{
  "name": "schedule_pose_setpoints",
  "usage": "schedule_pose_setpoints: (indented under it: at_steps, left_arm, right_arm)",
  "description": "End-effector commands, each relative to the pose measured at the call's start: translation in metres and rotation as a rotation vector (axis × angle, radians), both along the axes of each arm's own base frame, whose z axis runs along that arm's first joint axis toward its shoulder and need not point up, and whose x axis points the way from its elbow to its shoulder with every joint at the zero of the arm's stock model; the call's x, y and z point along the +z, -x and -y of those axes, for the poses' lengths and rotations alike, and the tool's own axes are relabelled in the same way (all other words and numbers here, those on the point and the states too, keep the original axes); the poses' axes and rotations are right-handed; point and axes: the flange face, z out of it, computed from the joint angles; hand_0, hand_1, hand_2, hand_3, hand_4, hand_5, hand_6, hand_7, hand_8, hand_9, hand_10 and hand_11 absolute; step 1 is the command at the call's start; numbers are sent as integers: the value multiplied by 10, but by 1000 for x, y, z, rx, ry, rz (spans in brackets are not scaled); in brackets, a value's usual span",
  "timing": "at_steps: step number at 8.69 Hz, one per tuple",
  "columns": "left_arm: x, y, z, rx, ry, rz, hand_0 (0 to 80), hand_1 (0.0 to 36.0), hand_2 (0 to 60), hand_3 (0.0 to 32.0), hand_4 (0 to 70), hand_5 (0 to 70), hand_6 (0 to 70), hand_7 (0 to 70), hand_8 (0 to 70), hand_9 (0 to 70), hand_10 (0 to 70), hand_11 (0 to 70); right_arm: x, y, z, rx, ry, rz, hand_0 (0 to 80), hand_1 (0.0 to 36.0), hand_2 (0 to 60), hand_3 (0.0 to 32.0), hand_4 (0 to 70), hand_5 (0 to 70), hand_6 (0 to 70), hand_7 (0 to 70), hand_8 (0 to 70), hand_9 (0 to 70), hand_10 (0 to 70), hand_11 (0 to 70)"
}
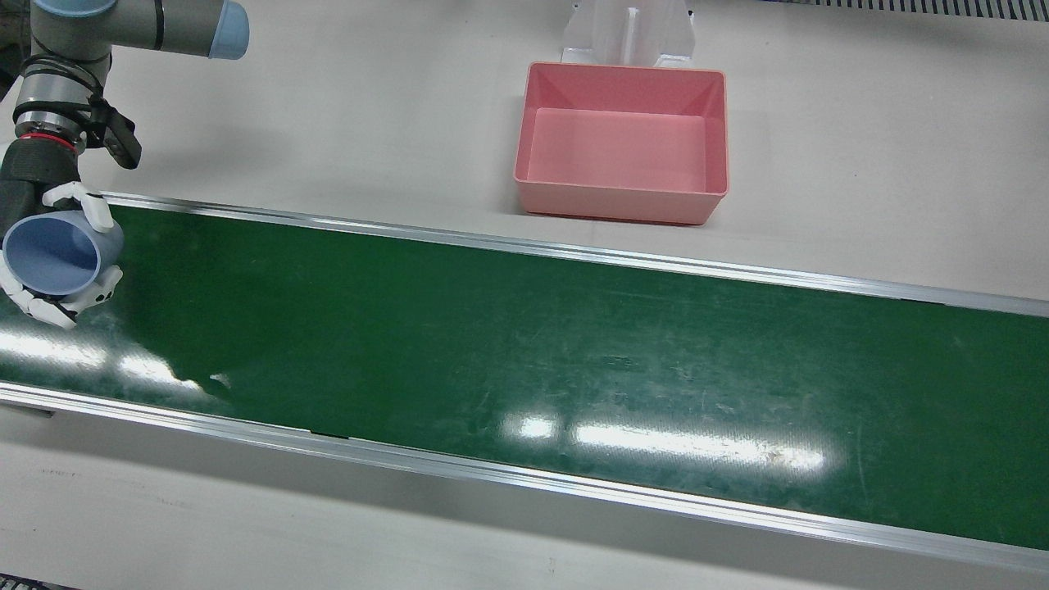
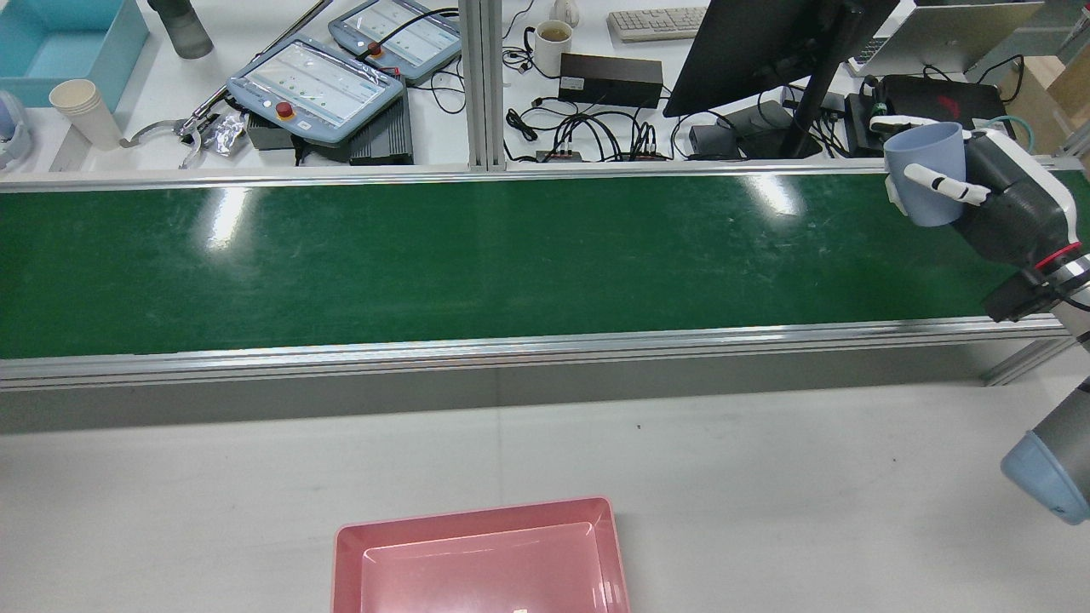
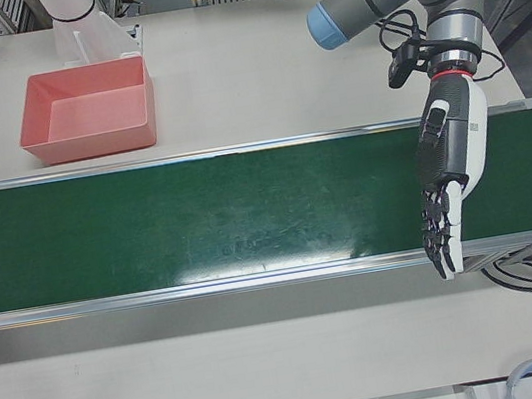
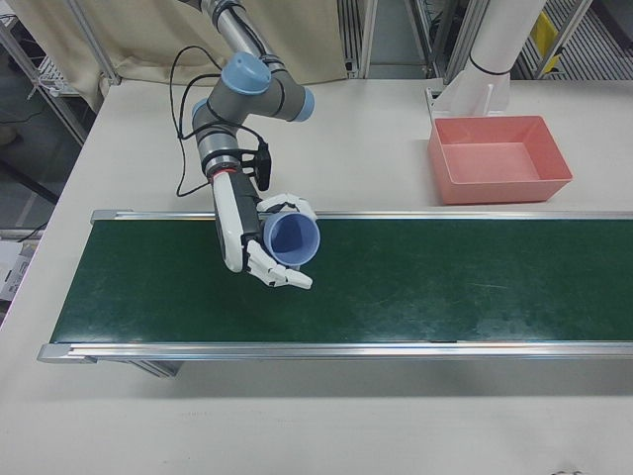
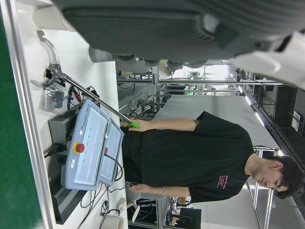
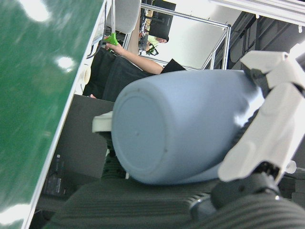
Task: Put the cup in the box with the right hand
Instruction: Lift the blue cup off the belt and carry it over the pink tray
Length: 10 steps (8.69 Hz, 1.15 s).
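A light blue cup (image 4: pixel 293 239) is held in my right hand (image 4: pixel 259 242), lifted above the green belt (image 4: pixel 415 282) near its end. The fingers are wrapped around it. It also shows in the front view (image 1: pixel 53 254), the rear view (image 2: pixel 926 172) and the right hand view (image 6: pixel 181 126). The pink box (image 1: pixel 624 141) stands empty on the white table beyond the belt; it also shows in the right-front view (image 4: pixel 497 158) and the rear view (image 2: pixel 481 558). My left hand (image 3: pixel 450 175) hangs open and empty over the belt's other end.
The belt's metal rails (image 1: pixel 574 250) run between the cup and the box. A white pedestal (image 1: pixel 629 31) stands right behind the box. Pendants, cables and a monitor (image 2: pixel 766 42) lie on the desk beyond the belt.
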Motion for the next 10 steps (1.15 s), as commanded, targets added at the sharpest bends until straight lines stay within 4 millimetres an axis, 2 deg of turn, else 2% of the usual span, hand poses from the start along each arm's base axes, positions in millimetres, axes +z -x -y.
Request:
schedule_pose_setpoints:
  at_steps: [1, 2, 3, 4, 5, 7, 8, 9, 10]
  left_arm:
    - [0, 0, 0, 0, 0, 0, 0, 0, 0, 0, 0, 0, 0, 0, 0, 0, 0, 0]
    - [1, 0, -1, 0, 1, 0, 0, 0, 0, 0, 0, 0, 0, 0, 0, 0, 0, 0]
    - [1, 0, -1, 0, 1, 0, 0, 0, 0, 0, 0, 0, 0, 0, 0, 0, 0, 0]
    - [0, 0, 0, 0, 0, 0, 0, 0, 0, 0, 0, 0, 0, 0, 0, 0, 0, 0]
    - [0, 0, 0, 0, 0, 0, 0, 0, 0, 0, 0, 0, 0, 0, 0, 0, 0, 0]
    - [-1, 0, 0, 0, 0, 0, 0, 0, 0, 0, 0, 0, 0, 0, 0, 0, 0, 0]
    - [0, 0, 0, 0, 1, 0, 0, 0, 0, 0, 0, 0, 0, 0, 0, 0, 0, 0]
    - [-1, 0, 0, 0, 0, 0, 0, 0, 0, 0, 0, 0, 0, 0, 0, 0, 0, 0]
    - [-1, 0, 0, 0, 0, 0, 0, 0, 0, 0, 0, 0, 0, 0, 0, 0, 0, 0]
  right_arm:
    - [-84, -4, -11, 22, -95, -38, 451, 307, 600, 0, 33, 170, 422, 700, 668, 700, 478, 687]
    - [-109, -4, -20, 38, -138, -97, 457, 313, 600, 0, 56, 169, 424, 700, 667, 700, 474, 680]
    - [-141, 19, -24, 9, -181, -110, 456, 309, 600, 0, 55, 169, 423, 700, 666, 700, 476, 683]
    - [-175, 62, -33, -54, -223, -103, 457, 306, 600, 0, 45, 168, 420, 700, 660, 700, 470, 675]
    - [-203, 97, -59, -71, -250, -86, 457, 303, 600, 0, 48, 165, 412, 700, 651, 700, 453, 650]
    - [-253, 180, -128, -134, -321, -57, 457, 302, 600, 0, 58, 159, 398, 700, 633, 700, 428, 614]
    - [-272, 217, -155, -173, -353, -62, 456, 298, 600, 0, 53, 156, 389, 700, 621, 700, 415, 594]
    - [-277, 248, -182, -212, -359, -74, 457, 290, 600, 0, 46, 152, 378, 700, 606, 700, 401, 574]
    - [-276, 271, -205, -243, -356, -88, 457, 281, 600, 0, 29, 149, 365, 700, 593, 700, 388, 557]
